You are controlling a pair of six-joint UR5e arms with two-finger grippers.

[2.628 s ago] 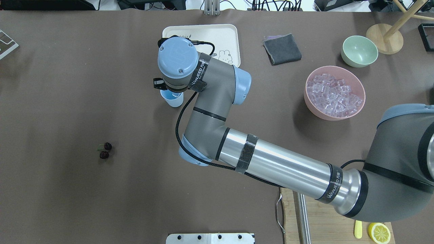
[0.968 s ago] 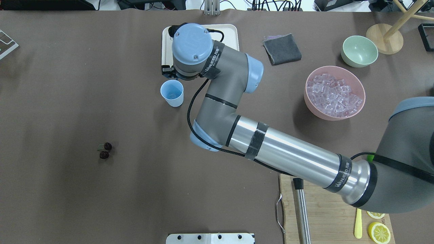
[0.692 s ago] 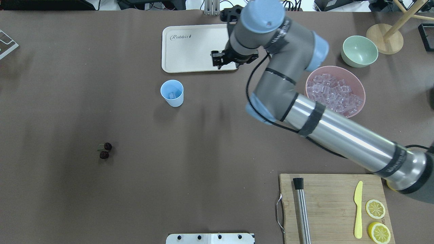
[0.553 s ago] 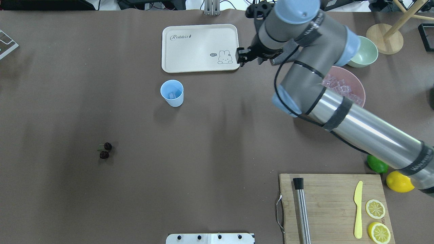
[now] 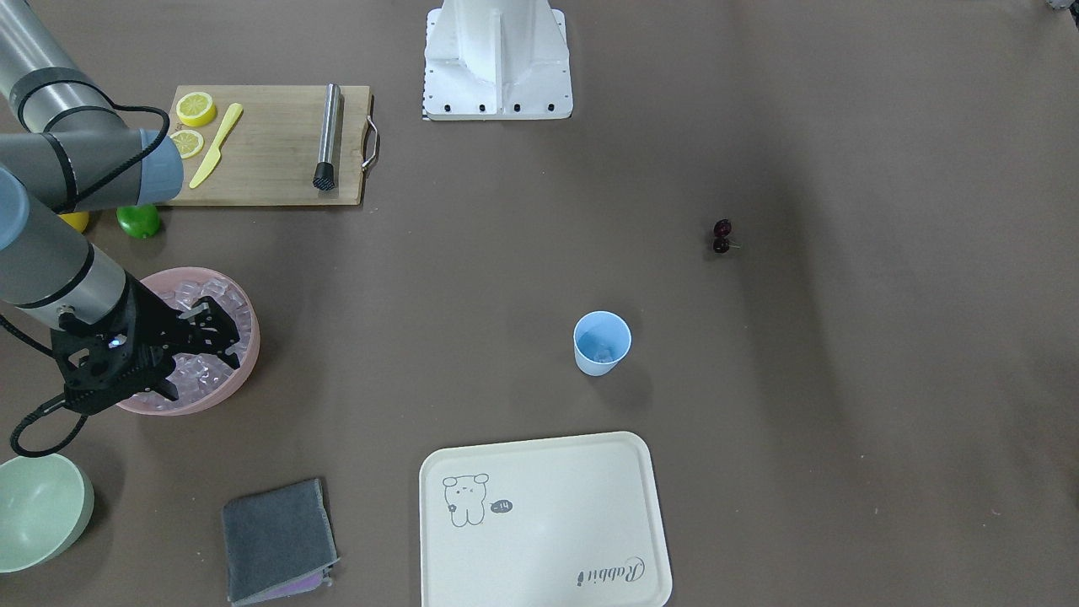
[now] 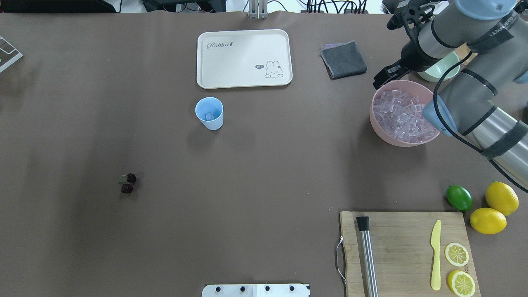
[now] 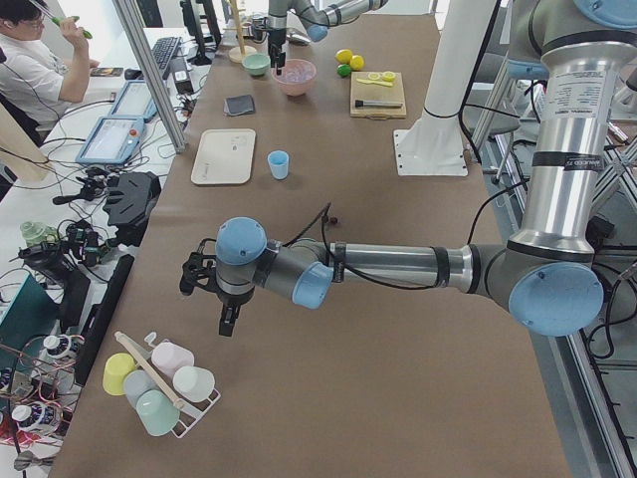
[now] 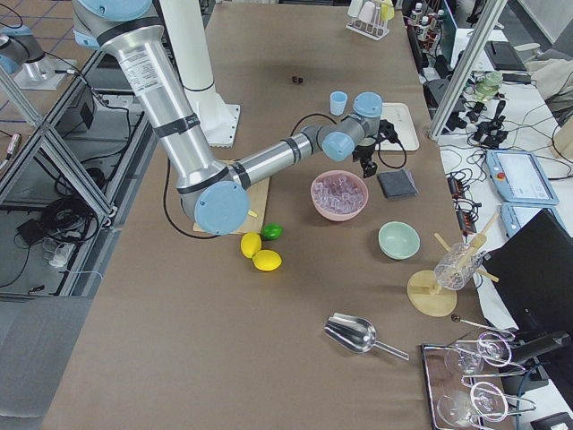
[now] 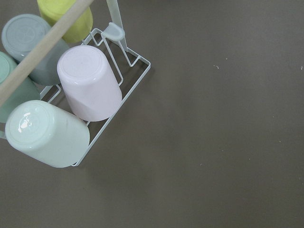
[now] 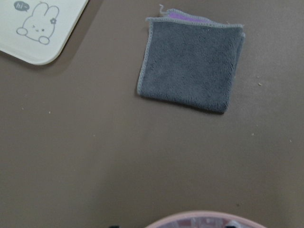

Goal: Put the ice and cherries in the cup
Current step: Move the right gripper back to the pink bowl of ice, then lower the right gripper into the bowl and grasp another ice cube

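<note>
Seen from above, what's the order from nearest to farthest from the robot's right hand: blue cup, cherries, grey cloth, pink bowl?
From the right hand:
1. pink bowl, right beside the hand, at the table's right.
2. grey cloth, just left of the hand.
3. cup, mid-table, well to the left.
4. cherries, far left.

Gray cloth centre-top; rabbit tray corner upper left; pink bowl rim bottom.

The right gripper hangs over the rim of the bowl holding the ice, the cloth near its left, the cup and the cherries well leftward.
</note>
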